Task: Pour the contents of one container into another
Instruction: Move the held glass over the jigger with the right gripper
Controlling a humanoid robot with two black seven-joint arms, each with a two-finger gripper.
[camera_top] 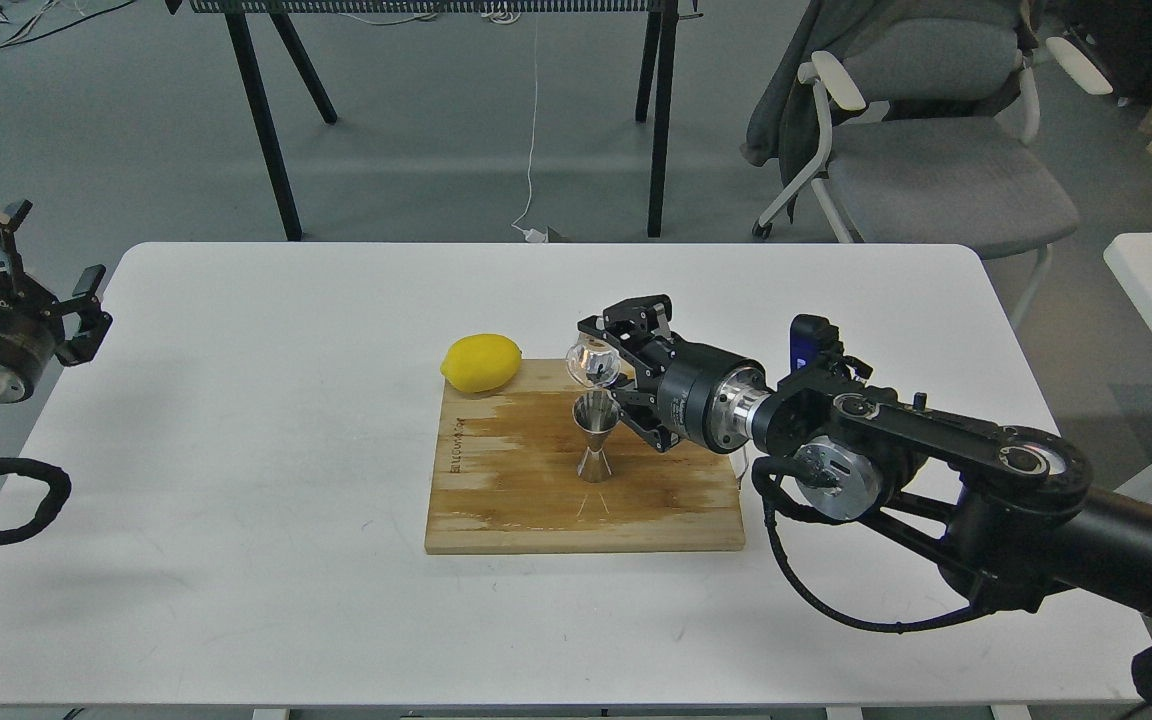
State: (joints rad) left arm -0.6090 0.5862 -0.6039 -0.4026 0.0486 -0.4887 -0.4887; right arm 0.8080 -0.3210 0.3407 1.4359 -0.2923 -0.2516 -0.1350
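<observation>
right arm extended in from the right edge, wrist rolled sideways, right gripper [604, 372] clamped, left arm raised at the left edge, left gripper [41, 262] held with fingers spread apart

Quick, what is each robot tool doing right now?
Left tool: open, holding nothing.
Right tool: closed on the glass cup, tipped over the jigger.
</observation>
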